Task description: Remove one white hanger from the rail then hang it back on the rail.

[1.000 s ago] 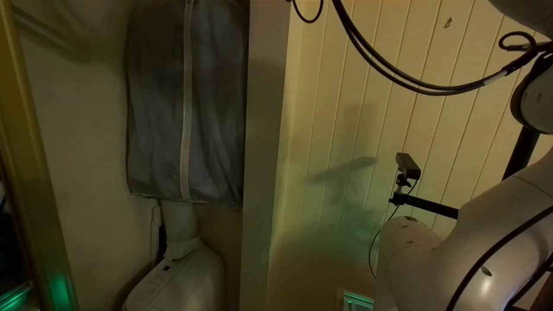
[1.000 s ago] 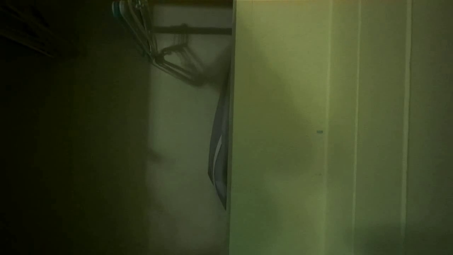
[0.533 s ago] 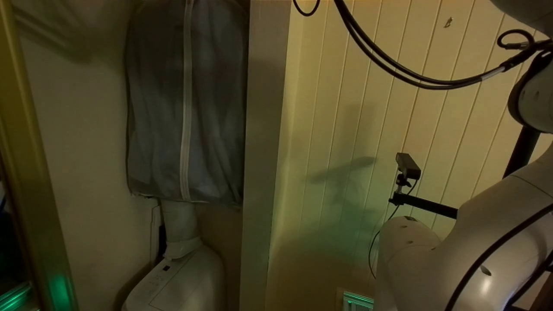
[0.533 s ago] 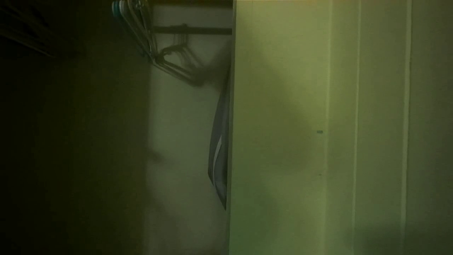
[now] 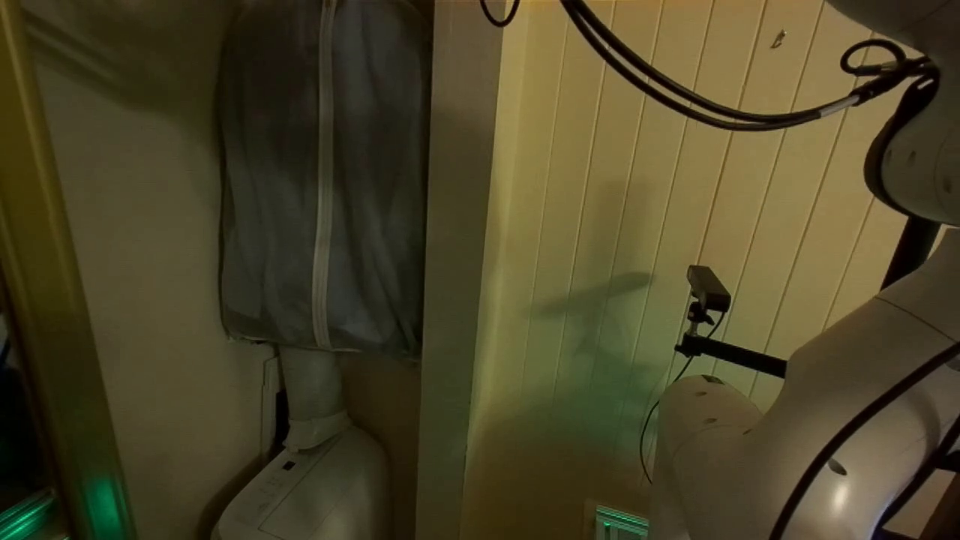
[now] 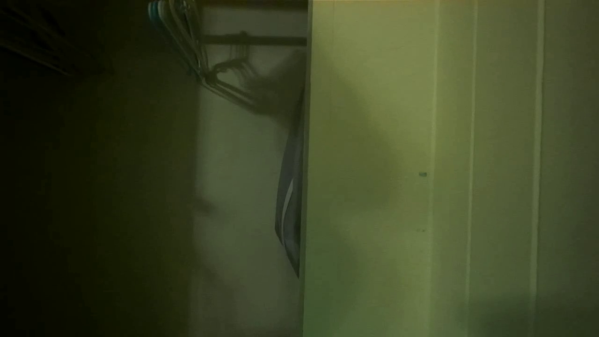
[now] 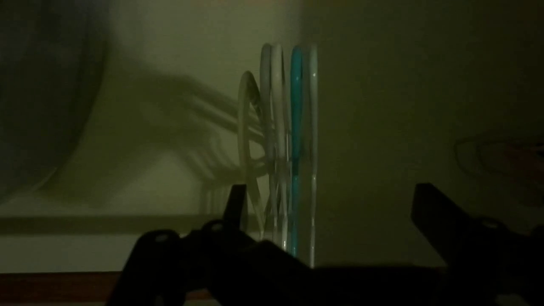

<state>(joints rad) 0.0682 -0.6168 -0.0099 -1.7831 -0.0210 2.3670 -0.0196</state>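
Hanging together, slim white hangers [image 7: 277, 80] and a smooth, rounded teal hanger [image 7: 296, 80] show beyond the wide-spread black pincer [image 7: 330, 189].

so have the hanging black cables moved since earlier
Yes: in an exterior view the hanging black cables have risen and shifted picture-left, their sag now nearer the small metal wall fitting.

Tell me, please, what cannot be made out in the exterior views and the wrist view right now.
Hangers: in an exterior view, the top edge cuts them off; in the wrist view, their lower ends go behind the hand.
Bag: in an exterior view, the top edge cuts its top off.
Arm: in an exterior view, the right edge cuts it off.
Reddish shape: in the wrist view, too dark to name.
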